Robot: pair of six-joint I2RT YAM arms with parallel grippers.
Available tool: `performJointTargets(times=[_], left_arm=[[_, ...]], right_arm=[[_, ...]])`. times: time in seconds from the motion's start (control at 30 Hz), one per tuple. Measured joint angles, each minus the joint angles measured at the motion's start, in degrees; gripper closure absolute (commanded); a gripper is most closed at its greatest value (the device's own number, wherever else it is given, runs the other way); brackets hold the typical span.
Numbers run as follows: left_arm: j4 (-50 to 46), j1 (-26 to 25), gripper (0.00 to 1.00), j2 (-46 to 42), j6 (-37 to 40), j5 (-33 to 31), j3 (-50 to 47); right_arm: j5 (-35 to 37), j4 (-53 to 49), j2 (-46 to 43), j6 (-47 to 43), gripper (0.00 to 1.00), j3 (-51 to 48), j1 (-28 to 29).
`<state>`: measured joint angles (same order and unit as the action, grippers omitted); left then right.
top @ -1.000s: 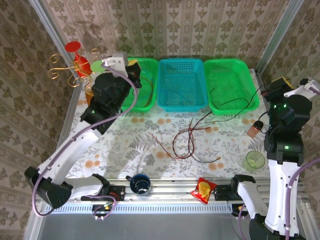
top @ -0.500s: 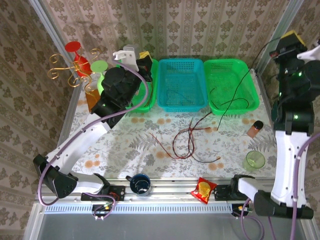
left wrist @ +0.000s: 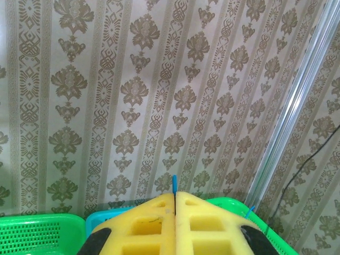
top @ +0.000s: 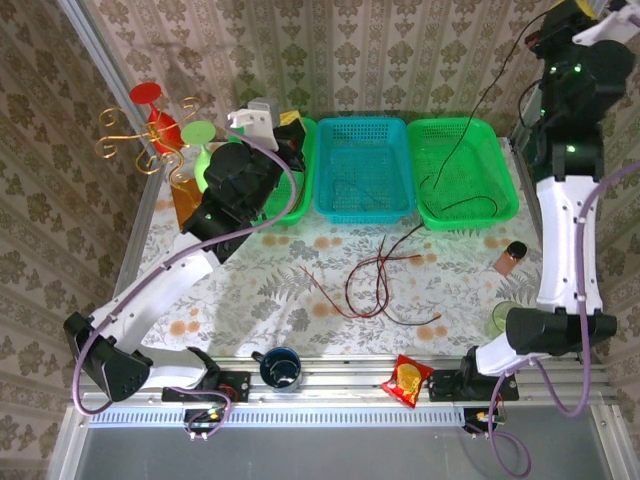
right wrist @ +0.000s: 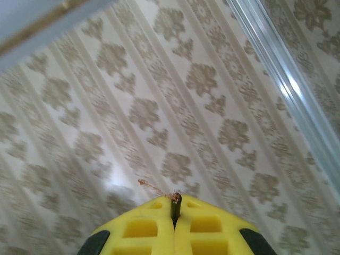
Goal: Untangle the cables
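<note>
Red cables point(top: 372, 282) lie looped on the flowered table point(top: 250, 290) in front of the baskets, crossed by a thin dark wire. My right gripper point(top: 552, 30) is raised high at the back right. It is shut on the end of a black cable point(right wrist: 175, 204) with bare copper strands. That black cable point(top: 460, 130) hangs down into the right green basket point(top: 500, 160). My left gripper point(top: 291, 126) hovers over the left green basket point(top: 300, 205). Its yellow jaws point(left wrist: 175, 195) are shut on a blue cable point(left wrist: 173, 183) whose tip pokes out.
A blue basket point(top: 362, 207) stands between the two green ones. At the near edge sit a blue mug point(top: 281, 368) and a red snack packet point(top: 408, 380). A green cup point(top: 510, 320) and a small brown bottle point(top: 509, 257) stand on the right, goblets and a gold stand point(top: 150, 125) at the back left.
My right arm has risen to the top right, drawing the black cable up out of the tangle. My left arm has lifted slightly and shifted right.
</note>
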<state>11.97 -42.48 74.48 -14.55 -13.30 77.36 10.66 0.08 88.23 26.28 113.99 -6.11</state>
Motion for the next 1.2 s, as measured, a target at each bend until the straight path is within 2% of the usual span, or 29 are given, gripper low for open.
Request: performJointTargets(times=[0.13,0.23,0.3,0.4,0.47,0.57,0.73,1.0,1.03,1.13,1.2], left_arm=[[0.04,-0.11,1.00,-0.20,-0.81,0.00,-0.61],[0.02,-0.33,1.00,-0.50,-1.29,0.00,-1.73],[-0.02,-0.52,1.00,-0.70,-1.51,-0.02,-2.49],[-0.17,-0.63,1.00,-0.74,-1.84,0.00,-2.78],[-0.50,-0.63,1.00,-0.83,-1.99,0.02,-2.78],[-1.29,-0.63,1.00,-1.18,-2.21,0.02,-2.78],[-1.92,-1.20,1.00,-1.79,-2.40,0.02,-3.02],[-2.93,-1.92,1.00,-2.99,-2.45,-0.02,-4.13],[-2.97,-2.03,1.00,-3.08,-2.45,-0.02,-4.13],[-3.37,-2.14,1.00,-3.48,-2.45,-0.02,-4.22],[-3.39,-2.14,1.00,-3.76,-2.45,-0.02,-4.22]], right_arm=[[8.02,1.01,1.75,-7.56,1.00,-5.88,3.69],[13.77,1.62,1.20,-11.32,1.00,-16.20,6.34],[16.79,2.93,0.17,-12.33,1.00,-26.60,7.78],[18.73,1.81,0.39,-12.15,1.00,-38.73,8.74],[18.62,-0.98,1.99,-11.08,1.00,-41.68,8.41],[15.58,-4.74,5.73,-8.70,1.00,-41.33,6.69],[8.55,-12.04,14.49,-7.23,1.00,-33.97,4.44],[0.55,-22.38,26.58,-7.02,1.00,-25.64,4.24],[-0.09,-23.23,27.06,-6.99,0.89,-25.57,4.22],[-2.38,-25.64,27.08,-6.38,0.39,-25.59,3.96],[-4.26,-25.62,25.38,-5.60,0.22,-26.58,3.32]])
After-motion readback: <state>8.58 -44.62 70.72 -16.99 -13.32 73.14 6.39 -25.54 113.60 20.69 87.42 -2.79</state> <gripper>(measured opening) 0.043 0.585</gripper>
